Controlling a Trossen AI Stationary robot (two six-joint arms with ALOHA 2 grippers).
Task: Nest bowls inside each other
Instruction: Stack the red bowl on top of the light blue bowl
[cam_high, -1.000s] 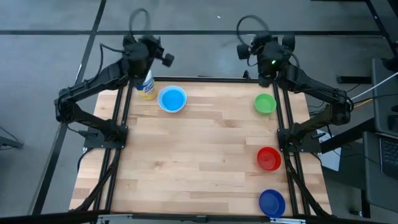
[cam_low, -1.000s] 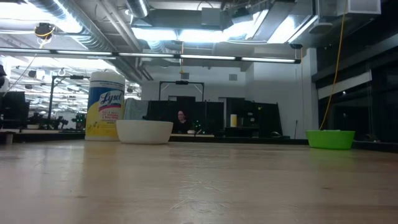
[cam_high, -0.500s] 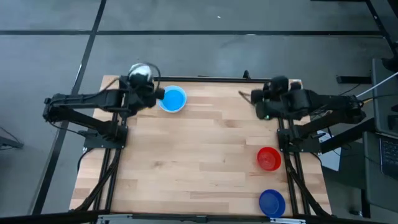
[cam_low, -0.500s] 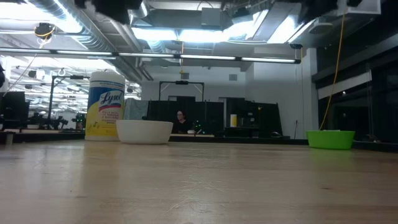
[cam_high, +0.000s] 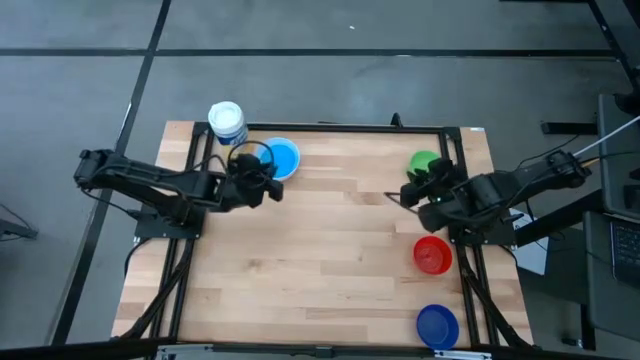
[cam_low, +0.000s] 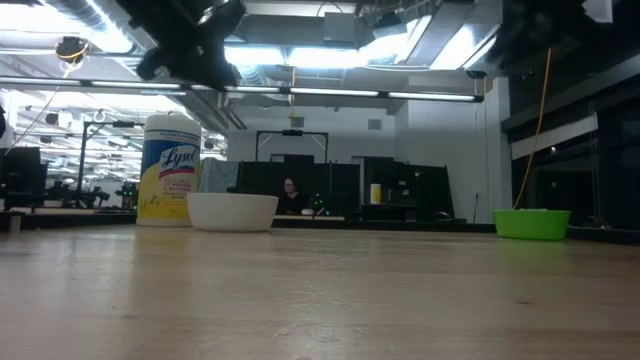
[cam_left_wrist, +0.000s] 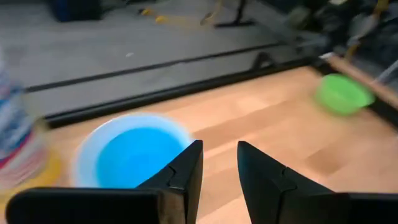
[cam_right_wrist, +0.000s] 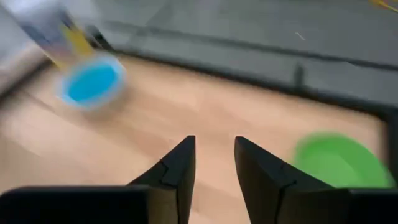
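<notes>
Between the left gripper's (cam_left_wrist: 219, 168) two dark fingers is a small gap, and they pinch nothing. It hangs above the table (cam_high: 330, 260), just beside the light blue bowl (cam_high: 279, 158) at the far left. A white-lidded jar (cam_high: 226, 121) stands next to that bowl. Over on the right, the right gripper's (cam_right_wrist: 214, 163) fingers are a little apart too, and empty. It hangs near the green bowl (cam_high: 425, 162). Nearer on the right sit the red bowl (cam_high: 433, 254) and the dark blue bowl (cam_high: 437, 325).

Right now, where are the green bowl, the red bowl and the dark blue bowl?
green bowl (cam_high: 424, 161), high view, inside.
red bowl (cam_high: 433, 255), high view, middle.
dark blue bowl (cam_high: 437, 326), high view, middle.
</notes>
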